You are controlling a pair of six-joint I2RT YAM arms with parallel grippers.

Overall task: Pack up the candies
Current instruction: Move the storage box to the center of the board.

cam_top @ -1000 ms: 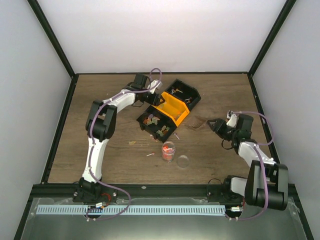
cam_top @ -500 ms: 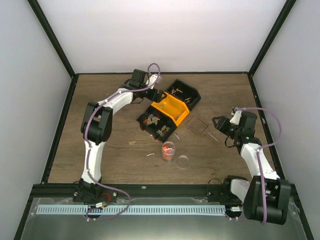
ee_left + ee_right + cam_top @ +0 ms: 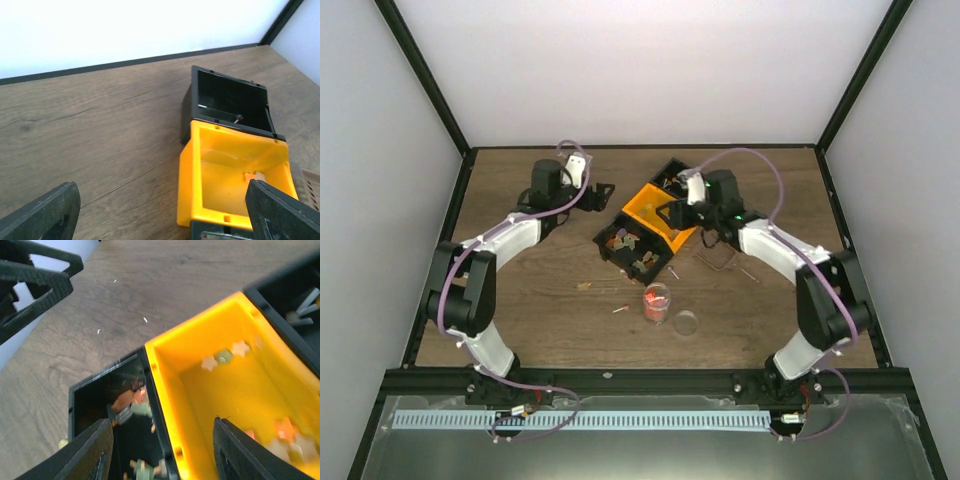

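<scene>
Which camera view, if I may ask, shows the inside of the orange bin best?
The right wrist view: it looks straight down into the orange bin, with several candies on its floor. The left wrist view shows it from one end, with two candies visible. The top view shows it small, partly covered by the right arm.

Candies: tiny, mixed colours, loose inside orange bin, black bin.

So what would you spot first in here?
The bright orange bin in the middle of the table, between two black bins, with tiny candies inside. The right gripper hangs open just above it, and a small cup of reddish candies stands nearer the front.
</scene>
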